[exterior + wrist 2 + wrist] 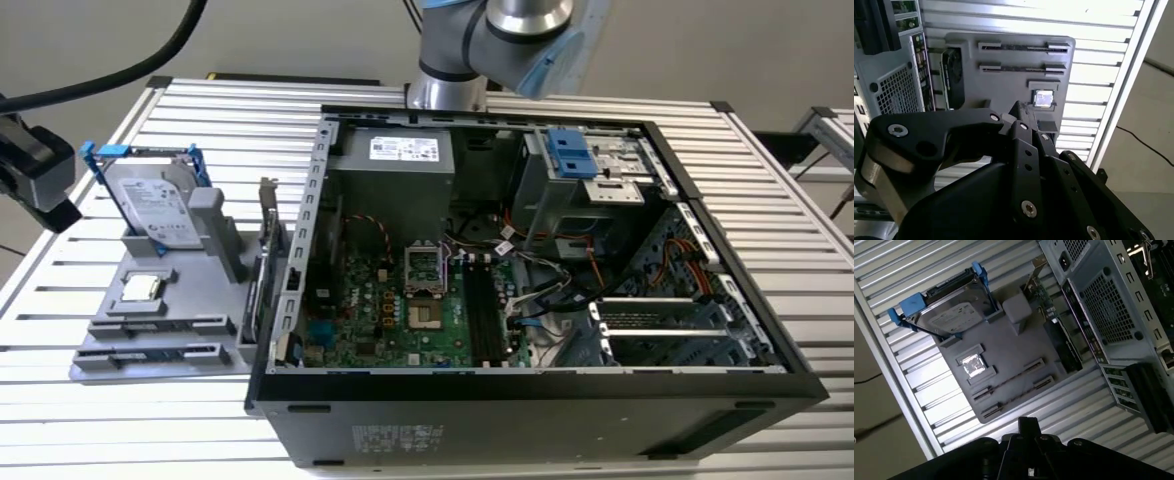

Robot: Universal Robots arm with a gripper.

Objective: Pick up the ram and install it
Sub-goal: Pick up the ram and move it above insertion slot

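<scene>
I am holding the jaws pressed together, gripping nothing, near the grey tray [1014,347] on the counter [904,265], where the ram [1015,376] is standing in a slot.

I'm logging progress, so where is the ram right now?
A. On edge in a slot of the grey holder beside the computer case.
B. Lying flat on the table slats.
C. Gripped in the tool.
A: in the second wrist view the ram sits on edge between the end clips of the grey holder, apart from the tool.
</scene>
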